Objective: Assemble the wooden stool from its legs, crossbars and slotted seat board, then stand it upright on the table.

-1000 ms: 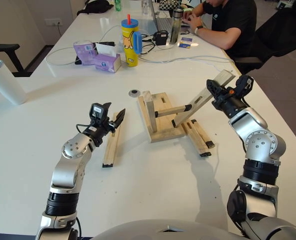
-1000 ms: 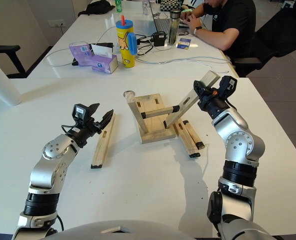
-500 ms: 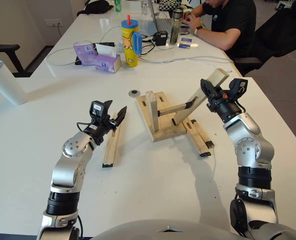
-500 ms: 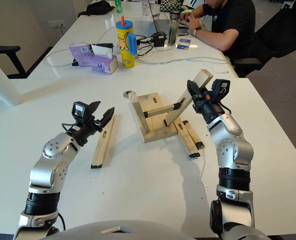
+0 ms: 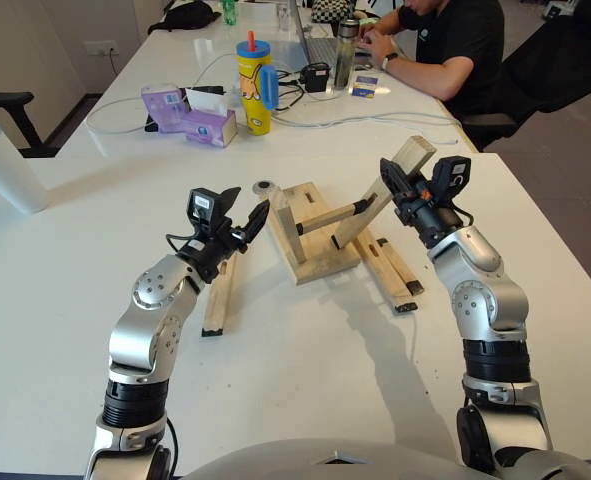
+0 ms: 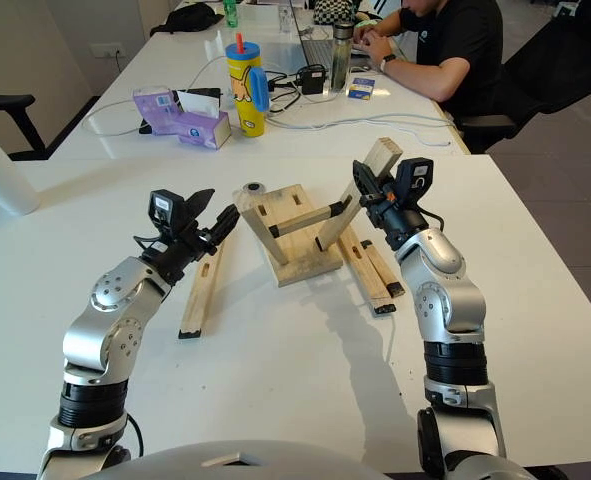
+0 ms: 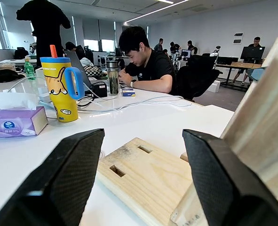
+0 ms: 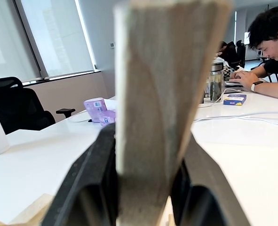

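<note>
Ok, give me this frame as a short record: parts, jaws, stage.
seat board: flat on the table, fitted leg at its left edge
right jaws: shut on a tilted leg, crossbar running to the fitted leg
left jaws: open, by a loose leg
spare pieces: two, right of the board
stage: unfinished, not upright

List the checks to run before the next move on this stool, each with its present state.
1. Grip: right jaws shut on the leg: ok.
2. Joint: crossbar meets that leg: ok. Whether it is fully seated: cannot tell.
3. Slot: held leg's lower end sits in a slot of the board: cannot tell.
4. Brace: left jaws are open beside the board and hold nothing, so the board is unbraced: not ok.
5. Spares: spare leg and two pieces lie flat close by: ok.
</note>
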You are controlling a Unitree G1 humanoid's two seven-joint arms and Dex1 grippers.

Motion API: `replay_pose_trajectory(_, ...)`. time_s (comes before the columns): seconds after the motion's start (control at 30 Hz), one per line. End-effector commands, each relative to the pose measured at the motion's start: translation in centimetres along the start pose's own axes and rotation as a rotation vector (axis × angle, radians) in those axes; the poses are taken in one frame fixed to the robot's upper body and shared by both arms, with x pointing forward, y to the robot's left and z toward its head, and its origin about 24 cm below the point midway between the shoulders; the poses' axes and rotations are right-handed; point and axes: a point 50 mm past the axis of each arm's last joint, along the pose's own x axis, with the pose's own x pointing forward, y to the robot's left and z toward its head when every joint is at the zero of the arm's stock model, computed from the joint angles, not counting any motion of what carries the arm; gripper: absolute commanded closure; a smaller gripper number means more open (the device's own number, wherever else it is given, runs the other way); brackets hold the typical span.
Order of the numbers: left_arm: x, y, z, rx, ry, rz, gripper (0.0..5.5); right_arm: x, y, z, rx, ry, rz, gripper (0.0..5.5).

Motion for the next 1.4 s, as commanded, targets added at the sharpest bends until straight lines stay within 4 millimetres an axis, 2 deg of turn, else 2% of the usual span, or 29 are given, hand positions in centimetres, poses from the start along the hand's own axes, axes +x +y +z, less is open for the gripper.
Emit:
replay_pose_trajectory(0.03,0.4,-0.2,1.0,-0.039,-0.041,-0.001,2.41,-2.0,-1.0,-6.8,-0.052,0.39,-0.028,4.41)
replay_pose_trajectory(0.17,0.7,-0.2,2.5,-0.197,-0.124,0.006,2.41,-2.4,0.0,-8.1,0.02,0.467,0.09,4.38)
replay_pose_trajectory(0.33,0.1,1.0,4.4,-0.398,-0.228,-0.024,2.41,-2.6,-0.9,-9.0,0.08,0.534,0.039,4.38)
replay_pose_trajectory(0.5,-1.2,0.8,6.3,-0.347,-0.222,-0.235,2.41,-2.2,-1.0,-8.7,0.079,0.513,0.032,4.38)
replay_pose_trajectory(0.6,-1.8,-0.2,6.8,-0.22,-0.119,-0.384,2.41,-2.1,-0.8,-8.5,0.077,0.505,0.037,4.38)
replay_pose_trajectory(0.73,-1.4,-0.9,5.9,-0.04,0.005,-0.437,2.41,-2.1,-0.8,-8.5,0.079,0.499,0.032,4.38)
replay_pose_trajectory(0.9,-1.3,-1.5,4.4,-0.022,0.072,-0.485,2.41,-2.1,-0.7,-8.5,0.076,0.497,0.031,4.38)
replay_pose_trajectory(1.03,-1.0,-1.3,3.2,0.018,0.105,-0.456,2.41,-2.1,-0.7,-8.5,0.077,0.495,0.031,4.38)
replay_pose_trajectory(1.2,-0.8,-1.5,3.3,0.029,0.075,-0.453,3.14,-2.0,-0.7,-8.5,0.078,0.495,0.031,4.38)
replay_pose_trajectory(1.4,-1.0,-1.6,2.8,0.028,0.085,-0.456,3.23,-1.9,-0.4,-8.3,0.06,0.495,0.048,4.38)
